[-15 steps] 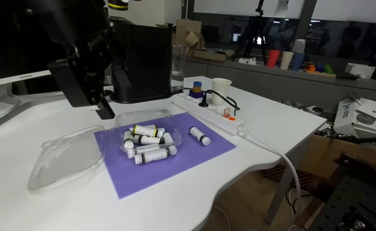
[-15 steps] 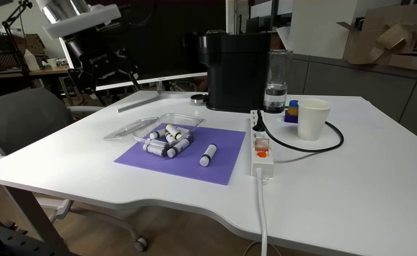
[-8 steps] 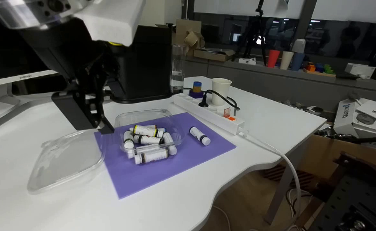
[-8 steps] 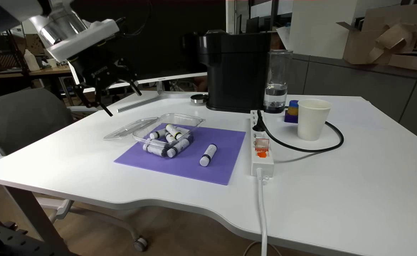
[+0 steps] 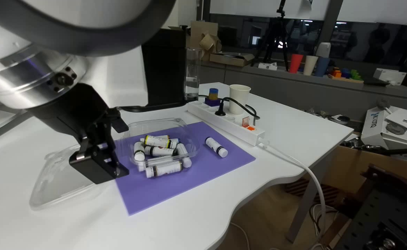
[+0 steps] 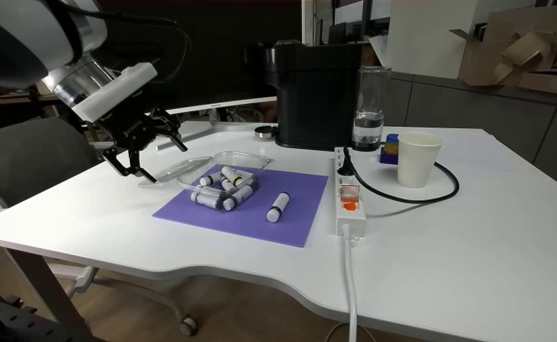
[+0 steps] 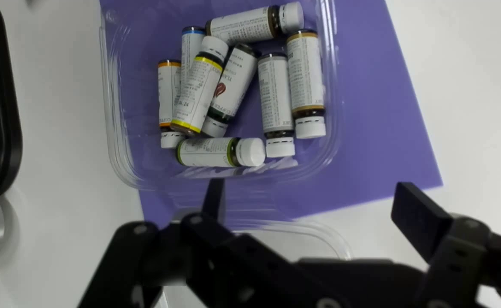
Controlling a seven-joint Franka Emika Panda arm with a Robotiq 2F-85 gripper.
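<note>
My gripper (image 7: 310, 188) stands open with nothing between its fingers. In both exterior views it hangs tilted above the table, beside the clear plastic container (image 6: 231, 153) and over the clear lid (image 5: 56, 173). Small white-labelled bottles lie inside the container, among them a yellow-banded bottle (image 7: 199, 92) resting on others and a green-banded bottle (image 7: 207, 152) closest to the fingers. A loose bottle (image 5: 216, 147) lies outside the container on the purple sheet (image 6: 259, 232). The arm covers part of the lid in an exterior view.
A white power strip (image 5: 224, 123) with a black plug runs past the sheet, near a paper cup (image 6: 416, 161) and a block stack (image 6: 390, 149). Behind stand a black machine (image 6: 319, 95), a glass cylinder (image 6: 369, 114) and a monitor. The table edge curves in at the front.
My gripper has come down toward the table and the lid, staying open, and the arm has entered further into both exterior views. Container, lid and bottles have stayed put.
</note>
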